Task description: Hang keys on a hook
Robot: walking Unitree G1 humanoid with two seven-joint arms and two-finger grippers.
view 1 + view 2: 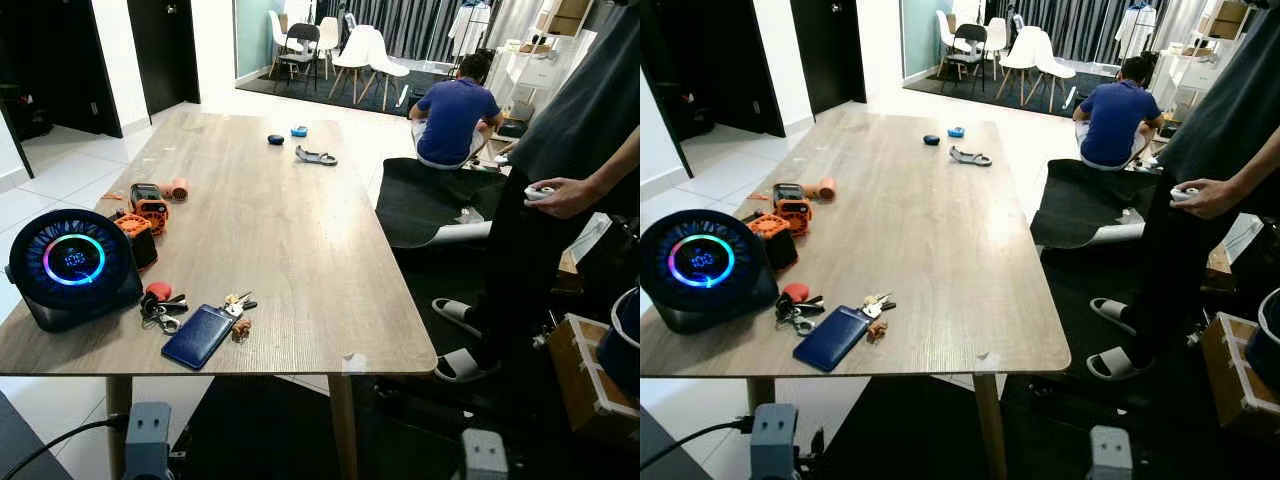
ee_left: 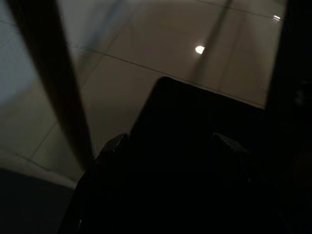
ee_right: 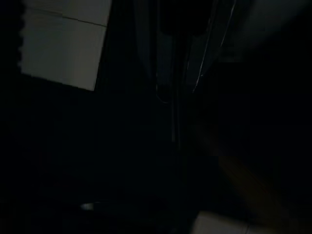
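The keys lie on the table near its front edge, at about ten o'clock from the robot. Both arms hang low under the table. The left arm is nearer. I cannot tell if either gripper is clenched.

The only legible text is the number "100" on the fan's display.

At the bottom of the head views, two grey blocky parts of the robot stick up: the left arm and the right arm. Each looks like a boxy metal piece with small dark holes. A thin black cable runs to the left one.
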